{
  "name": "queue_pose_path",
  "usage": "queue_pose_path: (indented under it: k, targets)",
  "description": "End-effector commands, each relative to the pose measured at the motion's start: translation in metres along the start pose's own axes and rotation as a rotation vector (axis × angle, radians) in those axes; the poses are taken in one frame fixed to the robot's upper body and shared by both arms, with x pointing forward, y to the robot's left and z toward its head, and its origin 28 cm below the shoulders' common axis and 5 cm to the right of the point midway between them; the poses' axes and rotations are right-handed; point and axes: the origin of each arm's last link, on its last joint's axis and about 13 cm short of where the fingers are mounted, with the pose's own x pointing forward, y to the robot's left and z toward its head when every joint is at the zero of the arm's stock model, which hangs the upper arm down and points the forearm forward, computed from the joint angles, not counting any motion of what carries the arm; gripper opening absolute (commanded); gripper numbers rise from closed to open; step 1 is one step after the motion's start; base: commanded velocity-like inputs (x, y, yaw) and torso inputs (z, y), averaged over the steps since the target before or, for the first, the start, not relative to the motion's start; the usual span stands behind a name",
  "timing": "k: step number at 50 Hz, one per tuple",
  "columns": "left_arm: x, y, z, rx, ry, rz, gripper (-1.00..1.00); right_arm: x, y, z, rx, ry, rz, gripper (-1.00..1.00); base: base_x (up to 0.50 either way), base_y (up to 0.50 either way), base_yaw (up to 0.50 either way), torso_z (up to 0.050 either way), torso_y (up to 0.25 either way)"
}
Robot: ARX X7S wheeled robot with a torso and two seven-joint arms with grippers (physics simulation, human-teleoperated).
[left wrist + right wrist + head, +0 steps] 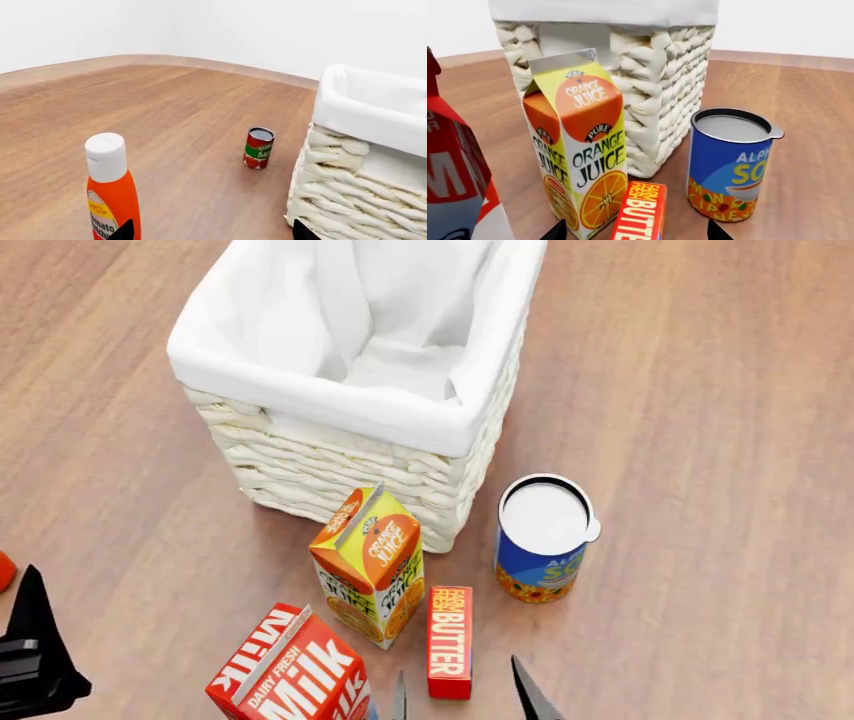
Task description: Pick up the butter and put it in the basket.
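Red butter (pixel 450 641) between open right pincer (pixel 467 692) tips, beside juice carton (pixel 372 562)

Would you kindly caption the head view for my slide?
Right gripper open around the butter, beside juice carton, before the basket.

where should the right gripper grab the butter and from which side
Grip the butter across its narrow width, on the two long side faces, coming down from above. It lies flat and slim on the table. The right gripper already straddles its near end, open. The orange juice carton stands close on one side, so keep that finger tight in.
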Motion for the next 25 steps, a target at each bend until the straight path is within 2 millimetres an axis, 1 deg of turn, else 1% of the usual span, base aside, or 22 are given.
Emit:
queue_pose_path:
  k: [1,9,13,17,20,25]
  targets:
    - [-0.001,0.0,0.001,-0.002,-0.001,-0.001,1.0,0.004,-0.001,0.0,0.0,0.017,0.0,1.0,0.0,0.0,0.0,0.0,0.0]
    - [-0.002,0.0,0.002,-0.005,-0.002,-0.003,1.0,0.008,-0.004,0.001,0.004,0.061,-0.005,1.0,0.0,0.0,0.0,0.0,0.0]
    - [-0.002,0.0,0.003,-0.006,-0.001,-0.004,1.0,0.013,-0.006,0.006,-0.004,0.101,0.008,1.0,0.0,0.0,0.0,0.0,0.0]
    - [-0.003,0.0,0.003,-0.008,-0.002,-0.004,1.0,0.016,-0.01,0.01,0.023,0.139,0.038,1.0,0.0,0.0,0.0,0.0,0.0]
    - [-0.003,0.0,0.004,-0.01,-0.003,-0.003,1.0,0.016,-0.011,0.015,0.02,0.133,0.044,1.0,0.0,0.0,0.0,0.0,0.0]
    - [-0.004,0.0,0.004,-0.012,-0.002,-0.004,1.0,0.016,-0.012,0.017,0.013,0.14,0.044,1.0,0.0,0.0,0.0,0.0,0.0]
